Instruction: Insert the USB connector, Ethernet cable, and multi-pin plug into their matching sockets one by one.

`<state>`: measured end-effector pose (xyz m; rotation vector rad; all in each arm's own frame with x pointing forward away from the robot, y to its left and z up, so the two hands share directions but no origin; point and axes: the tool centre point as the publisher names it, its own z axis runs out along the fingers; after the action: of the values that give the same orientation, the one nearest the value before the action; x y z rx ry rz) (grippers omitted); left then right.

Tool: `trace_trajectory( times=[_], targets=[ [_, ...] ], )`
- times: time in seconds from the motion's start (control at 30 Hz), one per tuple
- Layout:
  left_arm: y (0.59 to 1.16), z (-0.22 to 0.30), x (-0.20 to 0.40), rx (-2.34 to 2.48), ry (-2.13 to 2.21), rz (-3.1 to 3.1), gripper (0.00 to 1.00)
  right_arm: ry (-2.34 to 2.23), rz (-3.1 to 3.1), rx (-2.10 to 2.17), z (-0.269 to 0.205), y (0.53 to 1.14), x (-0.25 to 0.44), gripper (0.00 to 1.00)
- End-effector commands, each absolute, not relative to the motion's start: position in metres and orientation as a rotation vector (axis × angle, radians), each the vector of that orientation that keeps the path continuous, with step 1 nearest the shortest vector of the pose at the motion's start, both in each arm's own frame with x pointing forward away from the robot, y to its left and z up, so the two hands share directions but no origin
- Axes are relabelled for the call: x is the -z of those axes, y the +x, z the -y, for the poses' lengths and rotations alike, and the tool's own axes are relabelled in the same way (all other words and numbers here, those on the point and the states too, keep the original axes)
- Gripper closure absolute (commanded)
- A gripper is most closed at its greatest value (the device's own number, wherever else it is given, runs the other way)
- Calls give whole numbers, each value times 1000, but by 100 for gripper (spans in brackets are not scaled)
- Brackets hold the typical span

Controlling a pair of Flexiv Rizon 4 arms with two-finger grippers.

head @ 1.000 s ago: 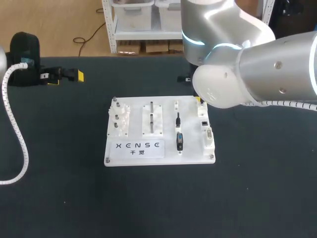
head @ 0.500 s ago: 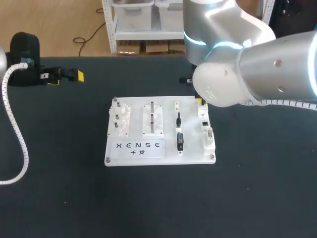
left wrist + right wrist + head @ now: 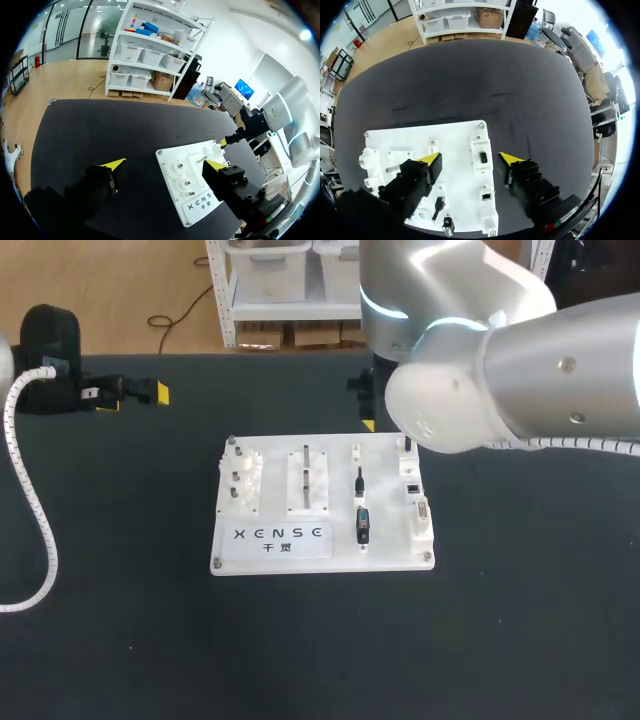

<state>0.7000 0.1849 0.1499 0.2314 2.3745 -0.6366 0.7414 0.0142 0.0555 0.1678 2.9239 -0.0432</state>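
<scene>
Above the board (image 3: pixel 390 540), the right tool (image 3: pixel 470 158), fingers apart, has pulled back; left tool (image 3: pixel 165 164) apart

A black table (image 3: pixel 120 640) carries a white fixture board (image 3: pixel 390 530), lying flat near its middle.

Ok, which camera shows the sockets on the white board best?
Right wrist view: the sockets show large and unblocked between its fingers. Head view shows them small beside the right arm; left wrist view too distant.

Head cam high behind, looking down on table (image 3: pixel 530 640); left wrist views board (image 3: pixel 167 160) obliquely from afar, right wrist close above; all share board.
</scene>
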Motion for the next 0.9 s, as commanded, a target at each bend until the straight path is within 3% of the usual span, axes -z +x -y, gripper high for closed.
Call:
trace_trajectory(
  times=[0.03,0.9],
  targets=[
    [700,-185,-150,637,231,-2374,0,165,-2882,32,-17,722,-66,0],
    [700,-185,-150,637,231,-2374,0,7,-3054,-1,-61,671,-32,0]
  ],
)
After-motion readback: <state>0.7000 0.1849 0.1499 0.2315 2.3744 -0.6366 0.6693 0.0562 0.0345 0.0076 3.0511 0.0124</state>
